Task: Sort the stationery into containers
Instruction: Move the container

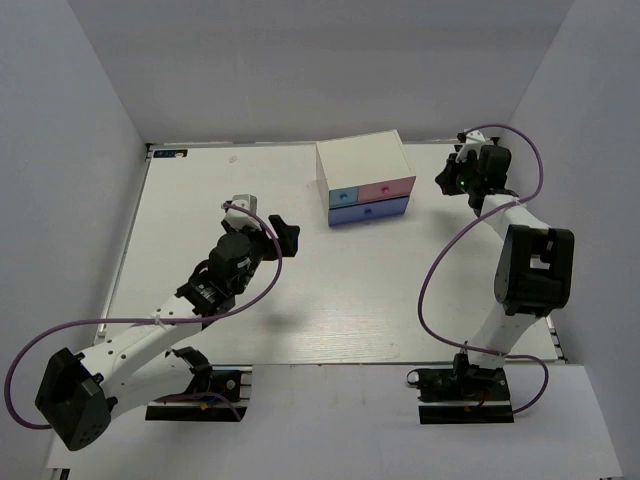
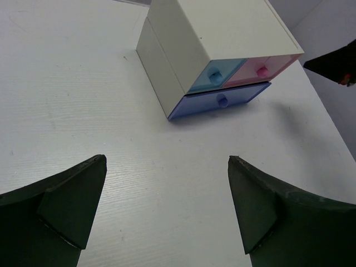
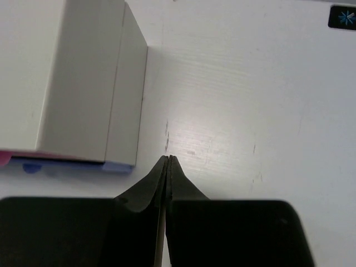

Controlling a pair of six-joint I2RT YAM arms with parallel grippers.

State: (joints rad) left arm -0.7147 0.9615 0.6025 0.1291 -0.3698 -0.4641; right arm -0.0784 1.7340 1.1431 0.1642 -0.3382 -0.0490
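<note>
Robotics lab cell: white table (image 1: 350,290) walled by plain panels (image 1: 300,60), left arm (image 1: 140,350) and right arm (image 1: 530,265) bolted at frame bottom.

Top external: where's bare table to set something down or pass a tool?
Widest bare patch: table centre, in front of the drawer box, between left tool and right arm. Far-left strip beyond the left tool is bare too. Tightest: gap between drawer box and right tool.

The drawer box (image 1: 360,160) looks like smooth, matt white plastic; its coloured drawer fronts (image 2: 239,97) are glossier and faintly translucent. The white table (image 1: 200,200) shows fine streaked grain with a soft sheen. The fingers (image 2: 67,206) of the left gripper (image 2: 167,167) are matt black plastic.
</note>
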